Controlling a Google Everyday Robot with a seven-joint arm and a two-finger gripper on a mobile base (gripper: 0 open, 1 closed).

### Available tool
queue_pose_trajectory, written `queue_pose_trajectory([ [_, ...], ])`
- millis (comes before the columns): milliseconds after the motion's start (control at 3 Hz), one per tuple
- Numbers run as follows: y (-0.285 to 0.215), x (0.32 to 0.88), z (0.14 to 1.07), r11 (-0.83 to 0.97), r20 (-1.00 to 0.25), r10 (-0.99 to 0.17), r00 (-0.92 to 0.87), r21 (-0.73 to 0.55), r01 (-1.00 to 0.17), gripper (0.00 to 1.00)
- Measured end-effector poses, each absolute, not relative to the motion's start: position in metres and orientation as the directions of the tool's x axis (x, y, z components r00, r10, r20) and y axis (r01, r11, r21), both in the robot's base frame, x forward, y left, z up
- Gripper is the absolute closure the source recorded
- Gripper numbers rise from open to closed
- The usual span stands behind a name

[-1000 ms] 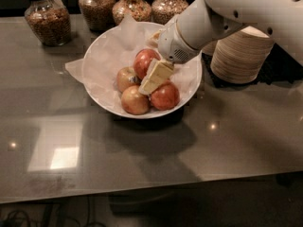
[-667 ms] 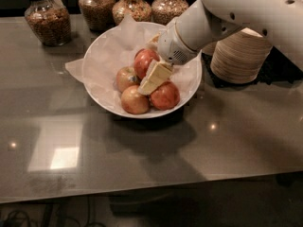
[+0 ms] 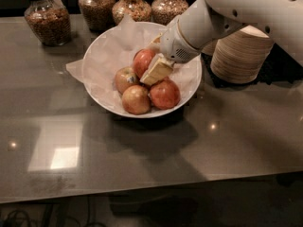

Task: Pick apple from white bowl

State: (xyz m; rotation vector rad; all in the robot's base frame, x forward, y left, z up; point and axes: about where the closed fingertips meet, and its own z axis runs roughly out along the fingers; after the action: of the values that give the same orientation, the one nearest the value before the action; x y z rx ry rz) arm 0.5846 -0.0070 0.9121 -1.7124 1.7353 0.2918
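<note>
Jaws: I cannot tell if clenched. Gripper [image 3: 152,67] sits in white bowl [image 3: 188,82] near far edge of surface [image 3: 142,160], against apple [image 3: 143,59]. I judge apple firm, glossy, slippery, fairly heavy; pinch across widest middle.

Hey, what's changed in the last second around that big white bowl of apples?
The gripper's jaws moved closer together. The robot's hand stays down inside the wide white paper-lined bowl, right at the deep red glossy apple, which has not lifted. The other three apples, the stack of tan paper bowls and the glass jars keep their places.
</note>
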Motion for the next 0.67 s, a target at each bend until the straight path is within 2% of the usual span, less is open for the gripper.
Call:
queue_pose_trajectory([
  [333, -0.0087, 0.5860, 0.9077, 0.119, -0.598, -0.798, 0.073, -0.276, -0.954, 1.00],
  [667, -0.0087, 0.5860, 0.9078, 0.119, -0.598, -0.798, 0.073, -0.276, -0.954, 1.00],
])
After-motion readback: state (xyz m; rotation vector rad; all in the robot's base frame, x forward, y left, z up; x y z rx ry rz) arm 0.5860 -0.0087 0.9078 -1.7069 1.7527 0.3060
